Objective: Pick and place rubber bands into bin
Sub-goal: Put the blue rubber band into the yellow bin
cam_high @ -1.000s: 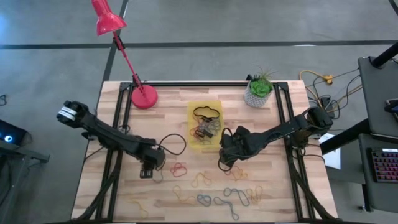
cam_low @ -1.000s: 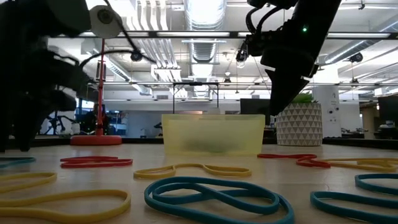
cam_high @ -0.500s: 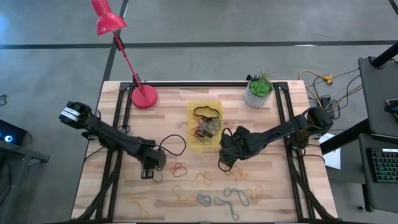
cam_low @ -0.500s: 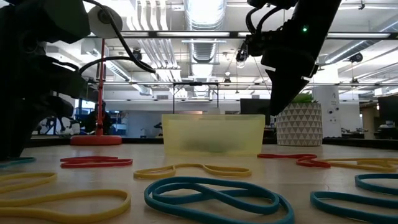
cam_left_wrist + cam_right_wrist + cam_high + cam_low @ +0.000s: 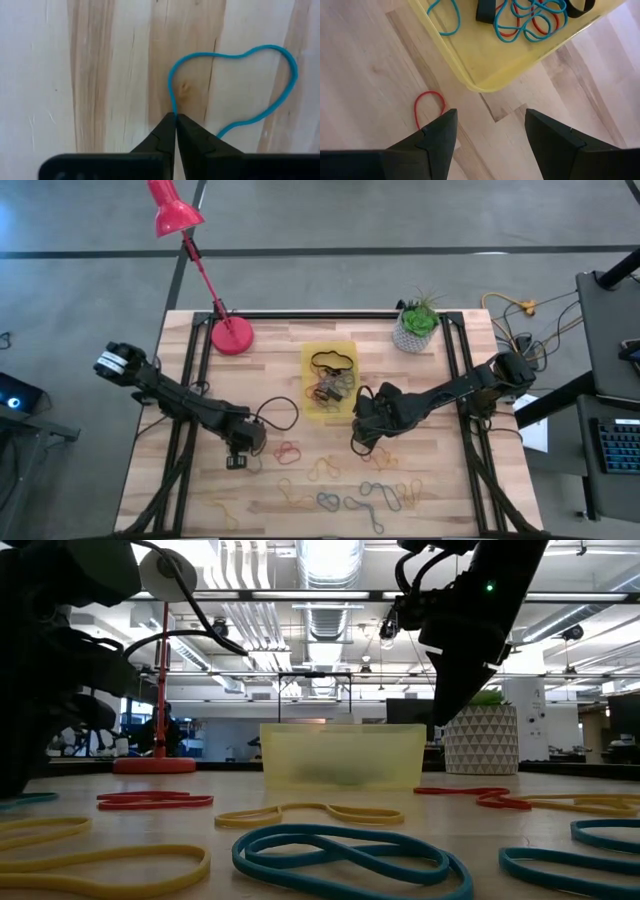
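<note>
A blue rubber band (image 5: 235, 85) lies on the tabletop (image 5: 450, 480) left of and nearer than the yellow bin (image 5: 329, 378), pinched by the left hand (image 5: 176, 120), fingers together. The right hand (image 5: 490, 122) hovers spread apart just beside the bin's near right corner, holding nothing.

- Light wooden table (image 5: 190, 490), dark-framed.
- Yellow bin (image 5: 329, 379) at centre; red lamp base (image 5: 232, 335) and potted plant (image 5: 415, 329) behind.
- Loose rubber bands (image 5: 330, 480) scattered across the near half.
</note>
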You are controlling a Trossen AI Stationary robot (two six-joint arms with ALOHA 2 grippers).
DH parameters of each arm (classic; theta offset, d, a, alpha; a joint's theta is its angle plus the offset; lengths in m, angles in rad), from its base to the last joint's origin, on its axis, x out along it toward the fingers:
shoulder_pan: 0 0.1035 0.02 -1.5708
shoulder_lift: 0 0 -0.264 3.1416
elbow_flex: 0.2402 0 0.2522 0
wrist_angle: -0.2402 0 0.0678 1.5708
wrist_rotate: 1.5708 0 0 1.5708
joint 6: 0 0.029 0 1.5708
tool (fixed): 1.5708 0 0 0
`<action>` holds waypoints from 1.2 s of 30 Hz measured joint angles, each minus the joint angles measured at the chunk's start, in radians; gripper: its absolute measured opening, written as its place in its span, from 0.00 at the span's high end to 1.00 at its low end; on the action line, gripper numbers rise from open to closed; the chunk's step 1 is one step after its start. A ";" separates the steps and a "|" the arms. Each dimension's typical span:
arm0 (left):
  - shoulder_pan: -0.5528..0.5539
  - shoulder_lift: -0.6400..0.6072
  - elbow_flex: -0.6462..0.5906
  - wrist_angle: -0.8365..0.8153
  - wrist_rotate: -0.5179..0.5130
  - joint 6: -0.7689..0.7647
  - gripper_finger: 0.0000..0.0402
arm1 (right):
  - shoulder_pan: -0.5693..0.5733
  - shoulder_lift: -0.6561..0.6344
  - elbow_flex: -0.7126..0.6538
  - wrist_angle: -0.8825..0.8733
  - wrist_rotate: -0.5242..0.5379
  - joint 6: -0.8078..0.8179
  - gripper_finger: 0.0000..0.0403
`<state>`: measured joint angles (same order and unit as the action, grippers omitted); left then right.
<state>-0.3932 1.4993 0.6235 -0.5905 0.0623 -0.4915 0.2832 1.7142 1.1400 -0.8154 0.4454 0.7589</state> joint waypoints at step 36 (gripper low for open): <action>0.543 0.224 0.844 0.107 -0.306 0.744 1.00 | 0.053 0.000 -0.011 -0.024 -0.012 0.165 0.46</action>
<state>0.1499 1.7229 1.4678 -0.4838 -0.2441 0.2525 0.3364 1.7145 1.1292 -0.8394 0.4330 0.9244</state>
